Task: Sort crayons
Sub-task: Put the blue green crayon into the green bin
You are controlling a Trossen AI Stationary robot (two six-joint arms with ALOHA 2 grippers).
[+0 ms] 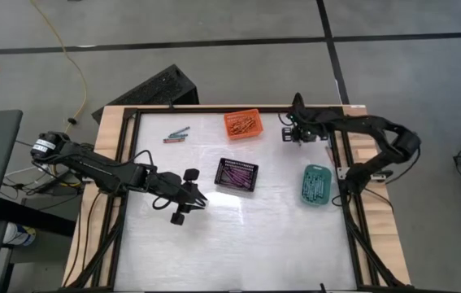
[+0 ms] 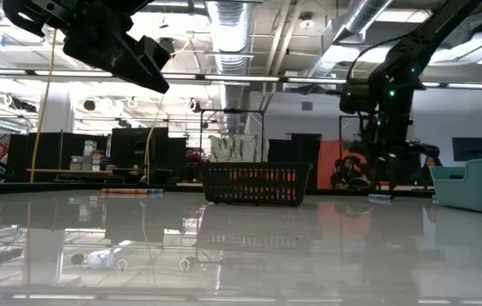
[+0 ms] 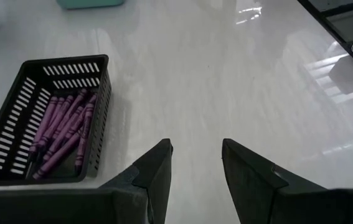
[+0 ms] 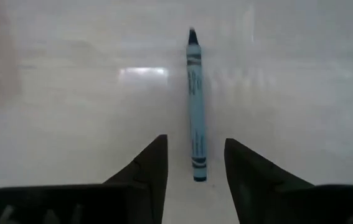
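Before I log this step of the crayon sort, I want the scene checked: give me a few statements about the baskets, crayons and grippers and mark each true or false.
1. The black basket holds purple crayons. True.
2. The right gripper is shut on the teal-blue crayon. False: its fingers are open, one on each side of the crayon, which lies on the table.
3. The left gripper holds a crayon. False: it is open and empty, beside the black basket.
4. A few crayons lie loose on the table, left of the orange basket. True.
5. The teal basket sits on the table's right side. True.
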